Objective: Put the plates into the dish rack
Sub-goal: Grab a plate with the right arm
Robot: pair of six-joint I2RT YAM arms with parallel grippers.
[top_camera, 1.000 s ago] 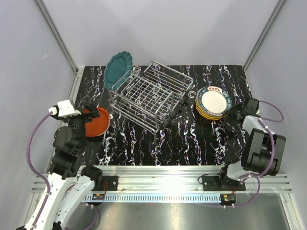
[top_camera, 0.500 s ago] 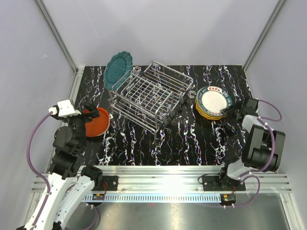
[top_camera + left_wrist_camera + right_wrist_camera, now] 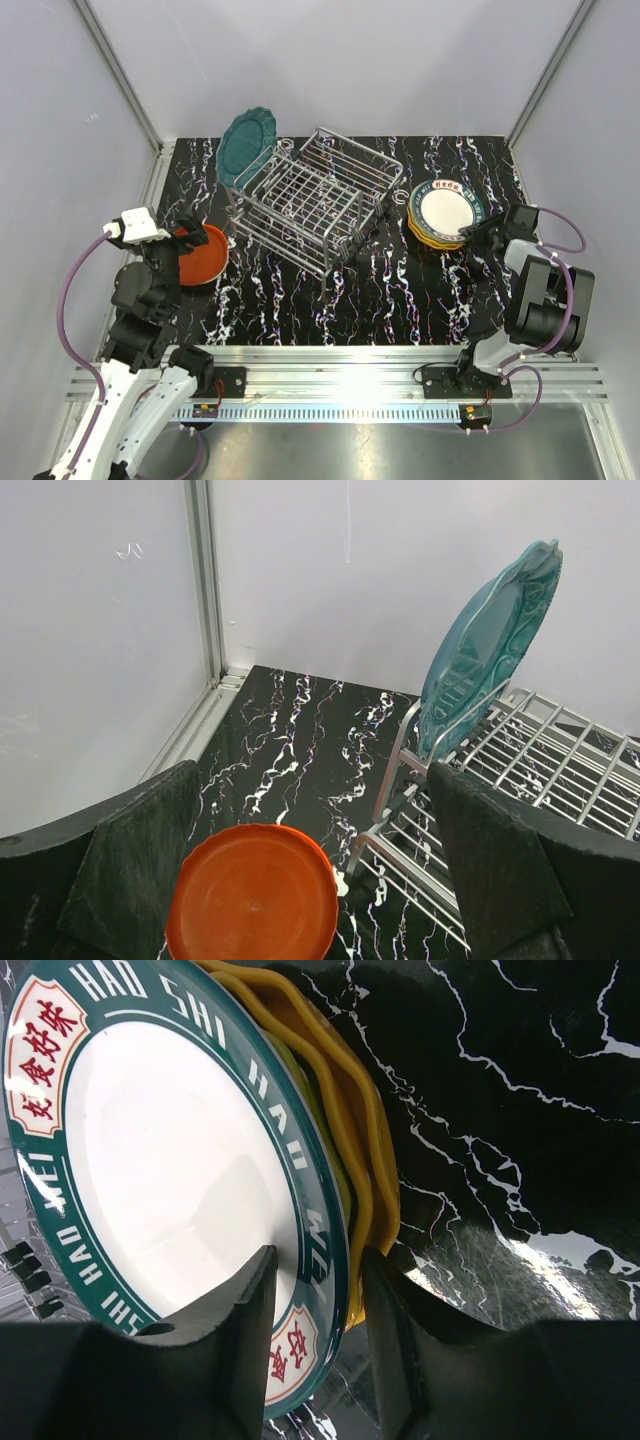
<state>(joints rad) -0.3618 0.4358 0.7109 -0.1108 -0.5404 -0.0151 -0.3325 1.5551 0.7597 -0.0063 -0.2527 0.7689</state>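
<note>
Straddling the rim of the top plate (image 3: 170, 1160) so we can peel it off the stack (image 3: 372, 1160): right gripper (image 3: 318, 1253), jaws narrow, one finger over, one under, not clamped yet by the look of it. Left gripper (image 3: 310, 770) hangs wide over the orange plate (image 3: 250, 895), wrist roughly level. Farther back, the rack (image 3: 315, 200) holds only the teal plate (image 3: 247, 148), upright at its far-left end.

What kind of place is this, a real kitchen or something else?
Likely a robot test cell, not a kitchen: plain panel walls on aluminium posts, a marbled black tabletop, and two robot arms bolted to a rail.
</note>
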